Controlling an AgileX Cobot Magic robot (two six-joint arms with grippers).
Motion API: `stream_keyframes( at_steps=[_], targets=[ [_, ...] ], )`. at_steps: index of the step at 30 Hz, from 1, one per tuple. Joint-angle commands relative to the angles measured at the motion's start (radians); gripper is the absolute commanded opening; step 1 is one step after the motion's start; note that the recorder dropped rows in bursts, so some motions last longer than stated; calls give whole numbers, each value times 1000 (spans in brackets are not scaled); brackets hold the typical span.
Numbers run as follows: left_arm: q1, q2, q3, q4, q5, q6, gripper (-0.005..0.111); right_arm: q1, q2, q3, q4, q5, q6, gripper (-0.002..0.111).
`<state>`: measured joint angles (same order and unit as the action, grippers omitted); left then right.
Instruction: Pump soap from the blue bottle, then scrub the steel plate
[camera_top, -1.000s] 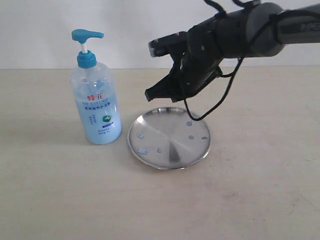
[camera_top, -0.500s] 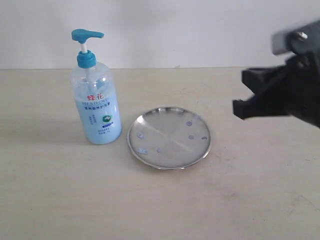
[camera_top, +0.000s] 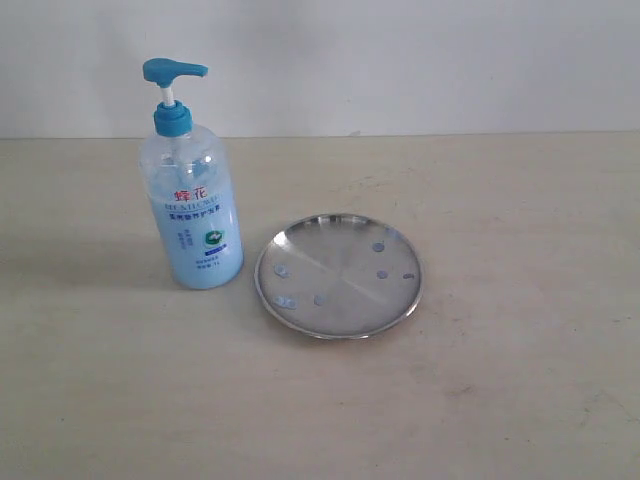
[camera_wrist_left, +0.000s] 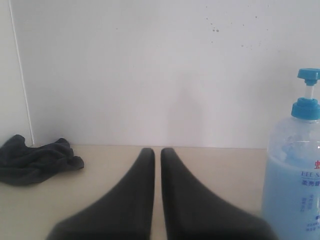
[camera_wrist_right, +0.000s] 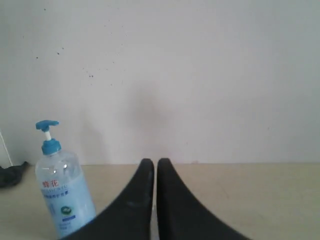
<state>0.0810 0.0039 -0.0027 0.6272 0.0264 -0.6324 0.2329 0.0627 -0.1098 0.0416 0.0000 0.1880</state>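
Note:
The blue bottle (camera_top: 192, 185) stands upright on the table, left of the steel plate (camera_top: 338, 275); it also shows in the left wrist view (camera_wrist_left: 295, 170) and the right wrist view (camera_wrist_right: 62, 197). Small bluish droplets of soap (camera_top: 378, 244) dot the plate. Neither arm appears in the exterior view. My left gripper (camera_wrist_left: 157, 151) is shut with nothing between its black fingers, well above the table with the bottle off to one side. My right gripper (camera_wrist_right: 153, 162) is also shut and empty. The plate is hidden in both wrist views.
A crumpled dark cloth (camera_wrist_left: 35, 159) lies on the table by the white wall, far from the bottle; a bit of it also shows in the right wrist view (camera_wrist_right: 11, 175). The beige table (camera_top: 500, 400) runs back to the wall.
The right arm hung over the plate a second ago, swept off to the right, and has now left the exterior view. Bottle and plate have not moved.

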Motion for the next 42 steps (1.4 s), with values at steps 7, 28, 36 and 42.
stream_keyframes(
  at_steps=[7, 28, 36, 42],
  targets=[
    [-3, -4, 3, -6, -4, -4, 4, -3, -63, 110, -42, 206, 89, 0],
    [-3, -4, 3, -6, -4, -4, 4, -3, -60, 110, -30, 371, 204, 0],
    [-3, -4, 3, -6, -4, -4, 4, -3, -60, 110, -102, 447, 138, 0],
    [-3, -4, 3, -6, -4, -4, 4, -103, -63, 110, -102, 375, 114, 0]
  ],
)
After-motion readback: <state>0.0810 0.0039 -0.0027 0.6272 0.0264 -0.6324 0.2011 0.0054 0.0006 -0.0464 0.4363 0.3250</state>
